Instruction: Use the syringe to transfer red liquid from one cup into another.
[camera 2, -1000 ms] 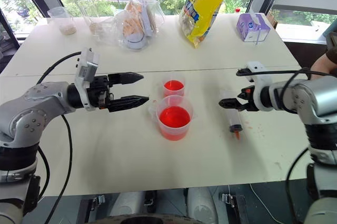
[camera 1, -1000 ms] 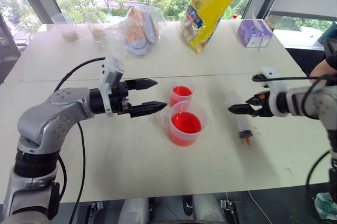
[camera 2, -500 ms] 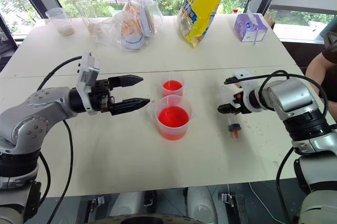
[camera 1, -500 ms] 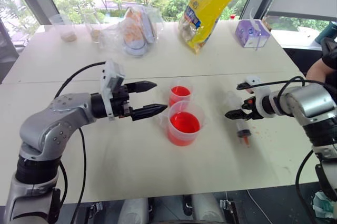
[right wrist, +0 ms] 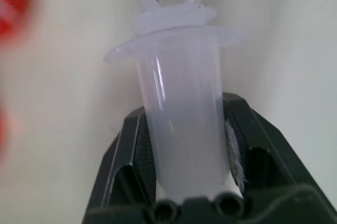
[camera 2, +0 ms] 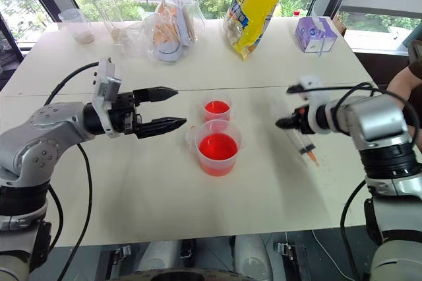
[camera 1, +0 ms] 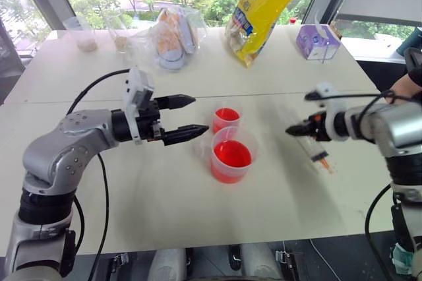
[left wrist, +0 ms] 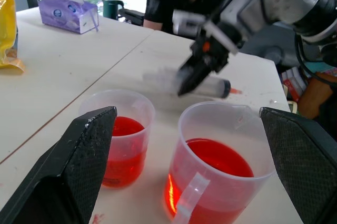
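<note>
Gripping the syringe (right wrist: 181,129) by its clear barrel, the right gripper (camera 2: 285,123) sits at the right of the head-camera frame, the syringe's orange tip slanting toward the lower right. The left gripper (camera 1: 185,118) hovers left of centre with its fingers spread and empty, pointing at the small cup (camera 1: 226,118) and handled beaker (camera 1: 231,156), both holding red liquid (left wrist: 219,158).

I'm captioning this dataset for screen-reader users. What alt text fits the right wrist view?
The right gripper is shut on the syringe, its two black fingers clamping the clear barrel, with the flange and ring-shaped plunger end pointing away over the pale table. Blurred red shapes sit at one edge.
</note>
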Robot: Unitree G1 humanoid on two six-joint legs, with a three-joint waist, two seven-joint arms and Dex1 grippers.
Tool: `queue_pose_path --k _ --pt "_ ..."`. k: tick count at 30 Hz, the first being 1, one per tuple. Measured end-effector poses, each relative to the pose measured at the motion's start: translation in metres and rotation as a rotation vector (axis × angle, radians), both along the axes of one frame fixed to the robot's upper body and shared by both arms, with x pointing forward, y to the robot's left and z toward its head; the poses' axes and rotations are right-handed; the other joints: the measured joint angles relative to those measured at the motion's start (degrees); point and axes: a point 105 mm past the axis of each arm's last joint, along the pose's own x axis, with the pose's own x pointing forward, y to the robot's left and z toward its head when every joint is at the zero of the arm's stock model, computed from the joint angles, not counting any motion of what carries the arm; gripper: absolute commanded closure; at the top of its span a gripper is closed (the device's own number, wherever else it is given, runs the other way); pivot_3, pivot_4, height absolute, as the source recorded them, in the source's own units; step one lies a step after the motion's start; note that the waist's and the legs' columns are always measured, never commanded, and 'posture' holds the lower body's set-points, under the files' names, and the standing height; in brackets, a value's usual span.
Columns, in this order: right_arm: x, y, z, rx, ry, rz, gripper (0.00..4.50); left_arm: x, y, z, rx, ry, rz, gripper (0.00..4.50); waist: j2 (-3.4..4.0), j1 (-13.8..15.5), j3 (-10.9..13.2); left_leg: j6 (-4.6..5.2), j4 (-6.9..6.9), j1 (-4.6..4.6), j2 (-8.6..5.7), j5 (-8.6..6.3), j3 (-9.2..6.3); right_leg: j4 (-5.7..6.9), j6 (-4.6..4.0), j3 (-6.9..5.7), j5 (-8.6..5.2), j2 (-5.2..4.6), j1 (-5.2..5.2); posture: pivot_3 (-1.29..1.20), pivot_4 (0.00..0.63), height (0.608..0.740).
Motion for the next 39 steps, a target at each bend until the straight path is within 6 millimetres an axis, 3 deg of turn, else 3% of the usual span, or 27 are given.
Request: queue_pose_path --k 4,6,8,10,15,20,29,31,39 --pt "-0.005 0.023 0.069 0.277 -0.249 0.067 3.13 0.002 -0.007 0.005 0.014 -0.014 -0.046 0.0 0.02 0.0 0.0 0.0 -0.01 0.01 0.02 0.0 -0.01 0.03 0.0 -0.01 0.0 0.01 -0.01 0.0 0.15 0.74" --pt "-0.02 0.037 0.106 0.402 -0.445 0.167 3.13 0.005 -0.009 0.011 0.019 -0.024 -0.065 0.0 0.01 0.0 0.0 0.0 -0.03 0.0 0.02 0.0 -0.07 0.02 0.0 -0.06 0.0 0.02 0.01 0.0 0.15 0.74" --pt "-0.041 0.062 0.13 0.536 -0.609 0.313 3.13 0.008 -0.012 0.017 0.019 -0.032 -0.088 0.0 0.01 0.0 0.0 0.0 -0.05 0.01 0.03 0.0 -0.08 0.03 0.0 -0.07 0.0 0.02 0.02 0.0 0.15 0.74" --pt "-0.058 0.083 0.139 0.671 -0.703 0.41 3.13 0.009 -0.013 0.021 0.019 -0.036 -0.115 0.0 0.01 -0.2 0.0 0.0 -0.06 0.02 0.03 0.0 -0.06 0.04 0.01 -0.06 0.0 0.01 0.02 0.0 0.15 0.74" --pt "-0.07 0.104 0.123 0.79 -0.745 0.462 3.13 0.011 -0.011 0.024 0.028 -0.037 -0.134 0.0 0.05 -0.1 0.0 0.0 -0.07 0.02 0.0 0.0 -0.05 0.05 0.01 -0.07 0.0 -0.04 0.02 0.0 0.15 0.74" --pt "-0.075 0.12 0.073 0.738 -0.689 0.5 3.13 0.01 -0.009 0.026 0.042 -0.038 -0.147 0.0 0.05 -0.2 0.0 0.0 -0.07 0.02 -0.03 0.0 -0.03 0.05 0.0 -0.05 0.0 -0.05 0.01 0.0 0.15 0.74" --pt "-0.079 0.123 0.01 0.638 -0.668 0.512 3.13 0.009 -0.007 0.026 0.056 -0.023 -0.144 0.0 0.05 -0.2 0.0 -0.02 -0.05 0.09 -0.01 0.01 -0.05 0.05 0.0 -0.05 -0.01 -0.01 0.06 0.0 0.15 0.74" --pt "-0.077 0.123 -0.011 0.595 -0.647 0.499 3.13 0.009 -0.007 0.026 0.056 -0.023 -0.144 0.0 0.04 -0.2 0.0 -0.02 -0.06 0.1 -0.01 0.01 -0.06 0.05 0.0 -0.05 -0.01 -0.01 0.07 0.0 0.15 0.74" --pt "-0.078 0.126 -0.015 0.524 -0.71 0.541 3.13 0.02 -0.02 0.03 0.037 -0.063 -0.155 0.0 0.04 -0.2 0.0 -0.06 -0.03 0.21 0.0 0.04 -0.06 0.07 -0.01 -0.05 -0.01 0.02 0.16 0.0 0.15 0.74"
